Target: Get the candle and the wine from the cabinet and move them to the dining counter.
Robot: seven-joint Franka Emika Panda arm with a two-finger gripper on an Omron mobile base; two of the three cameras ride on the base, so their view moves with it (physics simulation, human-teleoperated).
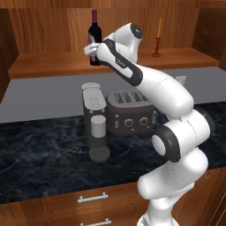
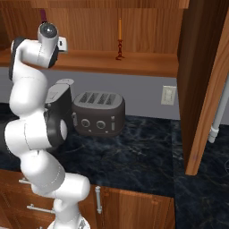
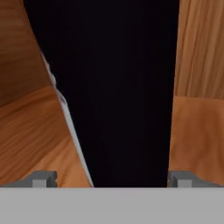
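Up on cabinet (image 1: 53,62) shelf, gripper (image 3: 111,177) was wide open, fingers either side of wine (image 1: 95,33); candle (image 1: 159,37) stood well apart.

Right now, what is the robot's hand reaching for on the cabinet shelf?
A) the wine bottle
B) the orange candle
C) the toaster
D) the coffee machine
A. The open gripper has a fingertip on each side of the dark wine bottle on the cabinet shelf, while the candle stands apart, further along the shelf.
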